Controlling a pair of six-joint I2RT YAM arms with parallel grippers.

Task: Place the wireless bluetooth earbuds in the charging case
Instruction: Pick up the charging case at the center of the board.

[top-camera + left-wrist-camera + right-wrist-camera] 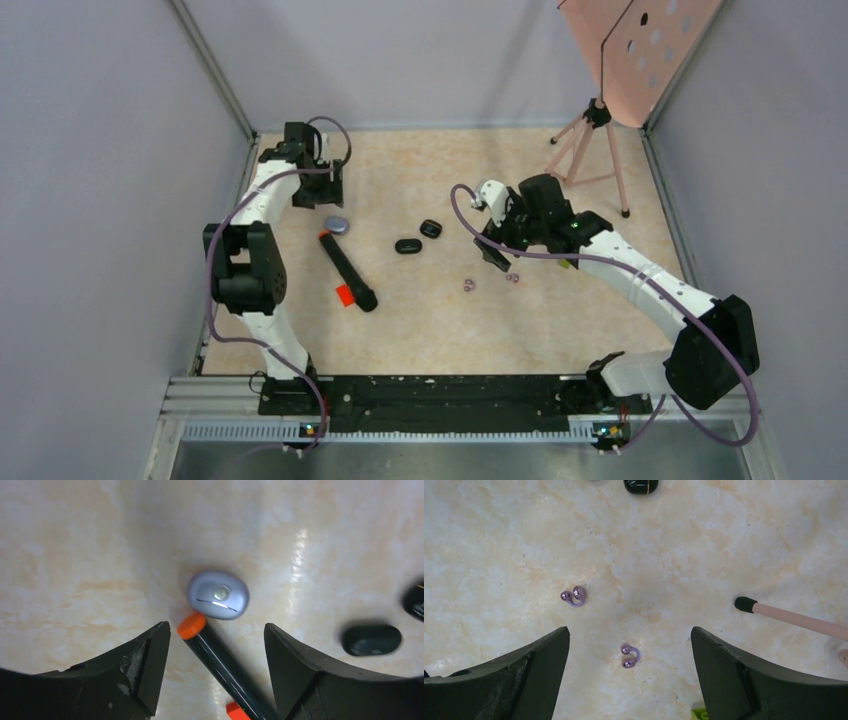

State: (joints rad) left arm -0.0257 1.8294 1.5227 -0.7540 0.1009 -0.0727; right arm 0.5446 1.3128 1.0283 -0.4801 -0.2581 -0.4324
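Earbuds beneath empty, wide-open right end effector

Two purple earbuds lying loose (near each other); lilac oval case closed.

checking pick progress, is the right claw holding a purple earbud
No, the right claw is open and both purple earbuds lie loose on the table.
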